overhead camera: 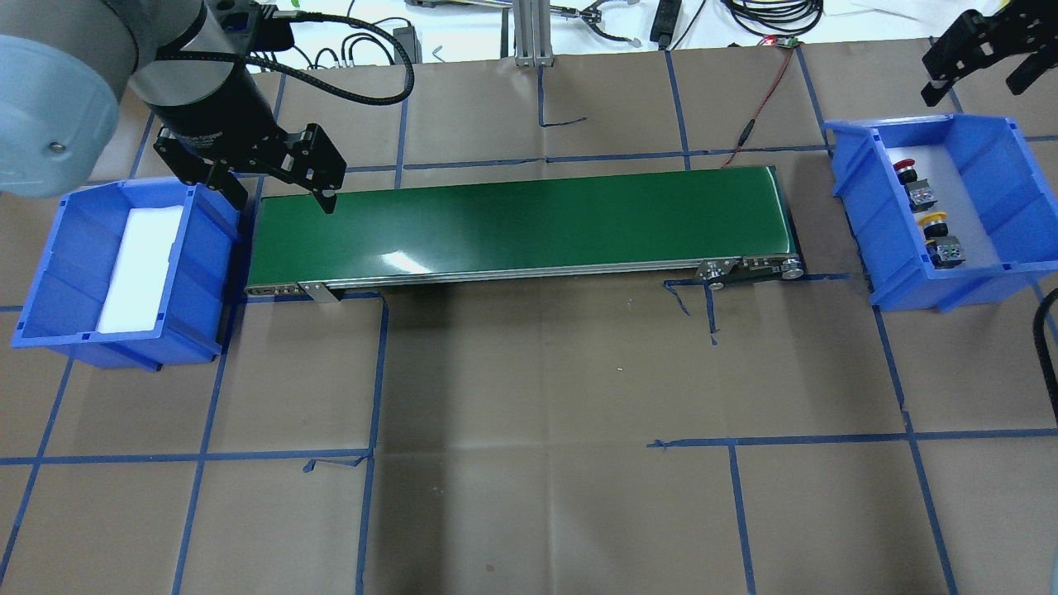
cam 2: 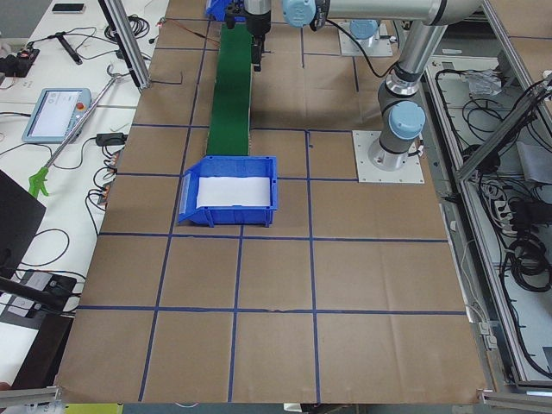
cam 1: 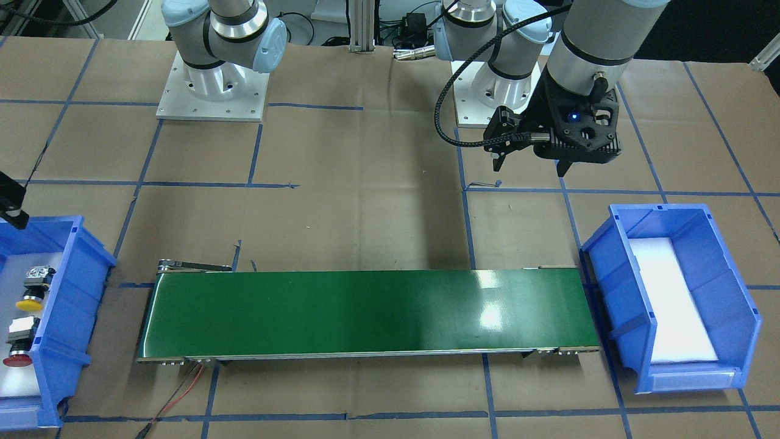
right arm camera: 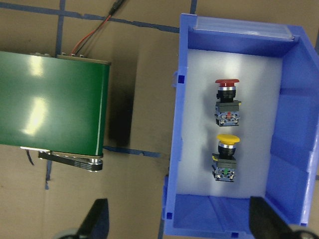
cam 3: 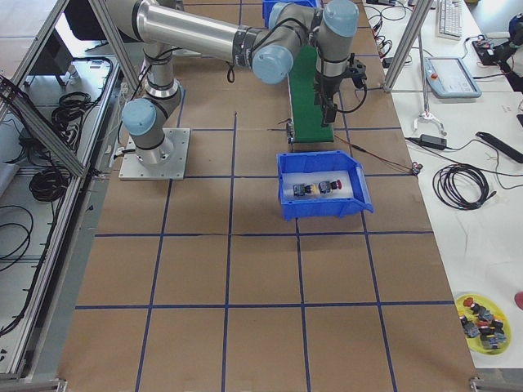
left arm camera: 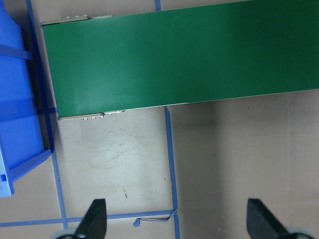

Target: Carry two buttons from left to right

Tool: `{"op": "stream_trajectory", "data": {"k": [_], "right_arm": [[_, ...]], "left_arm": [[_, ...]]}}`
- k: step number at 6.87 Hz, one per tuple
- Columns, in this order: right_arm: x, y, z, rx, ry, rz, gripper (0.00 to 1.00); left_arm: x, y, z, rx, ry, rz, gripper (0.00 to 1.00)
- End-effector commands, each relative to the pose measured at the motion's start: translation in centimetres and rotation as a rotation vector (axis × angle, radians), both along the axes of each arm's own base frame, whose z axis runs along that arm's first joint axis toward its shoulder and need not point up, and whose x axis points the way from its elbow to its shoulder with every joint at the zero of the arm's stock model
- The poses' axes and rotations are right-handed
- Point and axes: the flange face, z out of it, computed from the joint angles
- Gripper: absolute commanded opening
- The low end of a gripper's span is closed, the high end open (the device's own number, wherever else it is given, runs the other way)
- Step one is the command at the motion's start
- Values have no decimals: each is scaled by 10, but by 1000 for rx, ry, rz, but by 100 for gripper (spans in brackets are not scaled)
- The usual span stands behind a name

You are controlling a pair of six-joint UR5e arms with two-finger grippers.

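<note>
The left gripper (overhead camera: pixel 281 198) hung wide open over the left end of the conveyor (overhead camera: pixel 529 223). The right gripper (right arm camera: pixel 182 221), equally wide, hovered near the blue bin (right arm camera: pixel 294 149) at the tabletop's right edge, where the red button (right arm camera: pixel 227 97) and yellow button (right arm camera: pixel 225 157) lay side by side.

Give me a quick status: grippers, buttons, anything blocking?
Left gripper open, empty, by the green belt. Right gripper open, empty, raised near the blue bin. Red button and yellow button lie in that bin, untouched. Nothing covers them.
</note>
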Motion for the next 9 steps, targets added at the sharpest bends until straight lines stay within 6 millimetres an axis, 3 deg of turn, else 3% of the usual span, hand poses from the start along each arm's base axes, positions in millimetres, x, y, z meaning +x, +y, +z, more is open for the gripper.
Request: {"op": "stream_trajectory", "data": {"k": [1, 2, 3, 4, 5, 6, 9], "right_arm": [[99, 12, 0, 30, -14, -74, 100], [155, 34, -6, 63, -17, -134, 100], [192, 61, -13, 83, -27, -104, 100], [195, 82, -13, 71, -28, -108, 100], [195, 101, 4, 35, -29, -105, 100], [195, 107, 17, 3, -23, -103, 100], [195, 110, 13, 24, -22, -105, 100]], "left_arm": [[0, 0, 0, 0, -1, 0, 100], [0, 0, 0, 0, -1, -1, 100], [1, -1, 2, -3, -1, 0, 100], [1, -1, 2, -3, -1, 0, 100], [1, -2, 1, 0, -1, 0, 100], [1, -2, 1, 0, -1, 0, 100], [1, -2, 0, 1, -1, 0, 100]]}}
